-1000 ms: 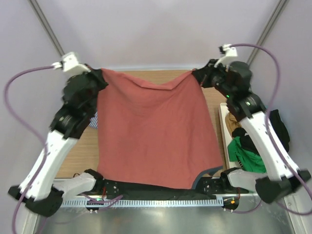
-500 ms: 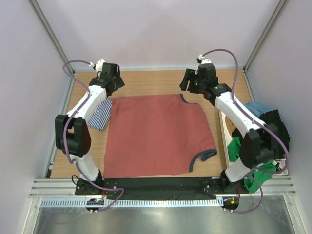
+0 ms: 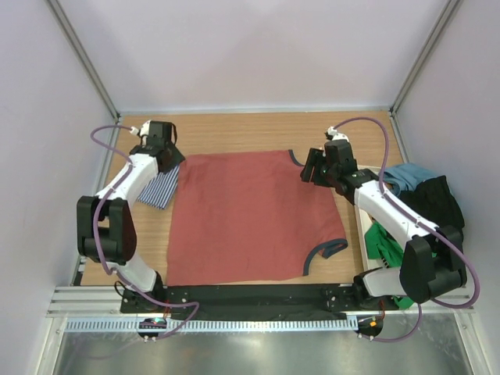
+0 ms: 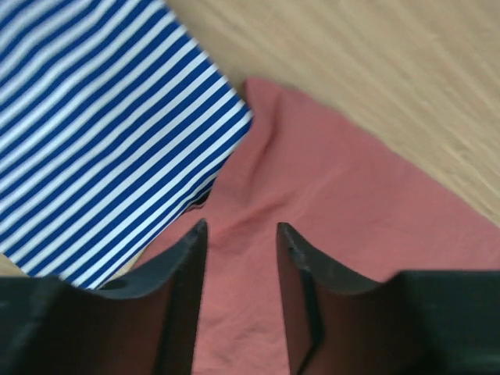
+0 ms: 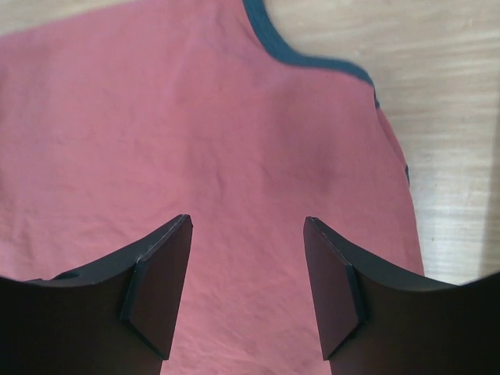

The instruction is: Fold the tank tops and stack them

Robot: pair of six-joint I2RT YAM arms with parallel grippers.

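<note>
The rust-red tank top (image 3: 250, 219) lies spread flat across the middle of the table, its dark trim (image 3: 324, 250) curling at the near right corner. The striped tank top (image 3: 160, 187) lies folded at the left, its edge lying just over the red one (image 4: 328, 234). My left gripper (image 3: 172, 159) hovers open over the red top's far left corner, next to the striped tank top (image 4: 101, 133), nothing between its fingers (image 4: 241, 226). My right gripper (image 3: 310, 170) stands open over the far right corner, near the trimmed edge (image 5: 312, 58), with only flat red cloth (image 5: 234, 141) below its jaws (image 5: 247, 220).
A white bin (image 3: 359, 205) at the table's right edge holds green (image 3: 383, 238), black (image 3: 433, 199) and blue (image 3: 402, 173) garments. Bare wood (image 3: 234, 133) shows along the far side. Metal frame posts rise at the back corners.
Both grippers have let go of the red top, which they held up by its far corners; it now lies flat. Both arms have drawn back a little toward me over those corners.
</note>
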